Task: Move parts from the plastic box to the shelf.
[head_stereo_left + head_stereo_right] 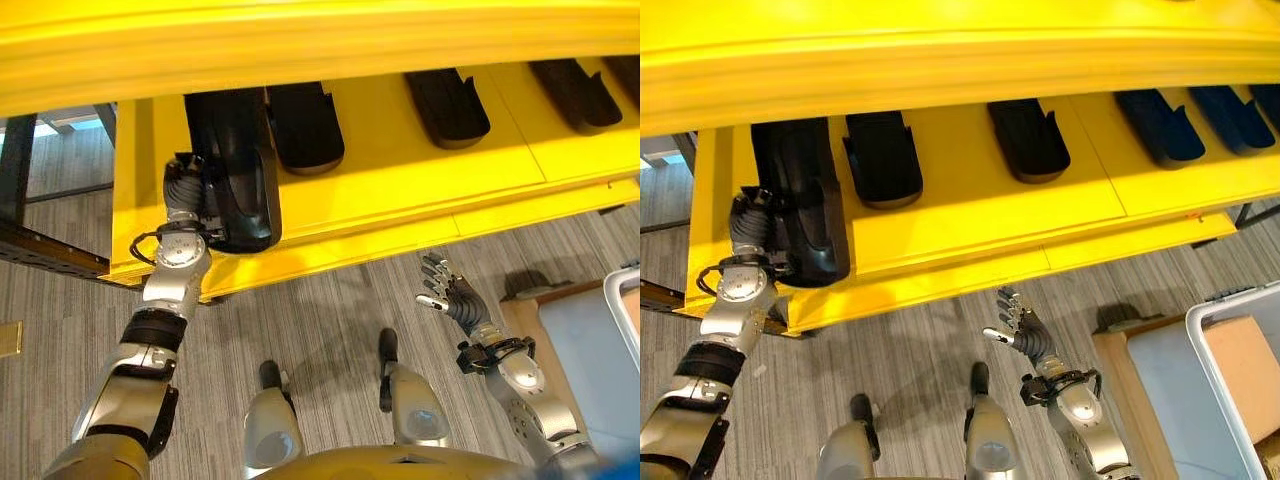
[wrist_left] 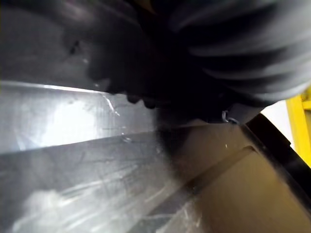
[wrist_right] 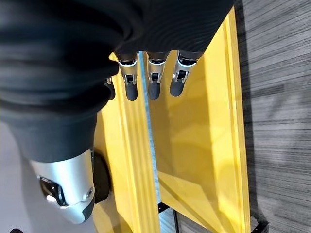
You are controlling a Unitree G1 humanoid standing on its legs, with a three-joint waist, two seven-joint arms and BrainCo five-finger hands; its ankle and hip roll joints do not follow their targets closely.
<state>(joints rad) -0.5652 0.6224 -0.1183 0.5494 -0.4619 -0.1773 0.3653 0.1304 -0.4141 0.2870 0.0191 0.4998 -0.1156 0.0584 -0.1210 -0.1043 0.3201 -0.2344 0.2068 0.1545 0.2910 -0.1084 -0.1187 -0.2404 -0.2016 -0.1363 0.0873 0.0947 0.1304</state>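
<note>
Black part going onto the yellow shelf, left side

Grey carpet floor (image 1: 330, 310) fills the bottom of both eye views, and my right hand (image 1: 447, 297) hangs over it at lower right of the left eye view, fingers loosely spread and holding nothing. At the far right edge I can see the rim of the plastic box (image 1: 1230, 300), pale grey, with a brown panel inside it; I cannot tell from here how many parts remain in it.

Further up, at the left of the frame, my left hand (image 1: 186, 192) is pressed against the near end of a black part (image 1: 235, 165) that lies on the yellow shelf (image 1: 400, 190), its near end close to the front lip. Its fingers are hidden against the part, and the left wrist view is dark and too close to read, so I cannot tell whether the hand is clasping the part or merely pushing it.

Beyond that, a row of black parts (image 1: 447, 107) already sits deeper on the shelf, spaced apart and running toward the upper right, their far ends tucked under the upper tier.

My judgement is that the placing step is nearly done. To finish well, I would push the part straight back until it lines up with its neighbours, keeping it parallel to the next one so they do not touch. Then I would loosen the fingers fully before drawing the wrist back, or the part may be dragged toward the lip.
</note>
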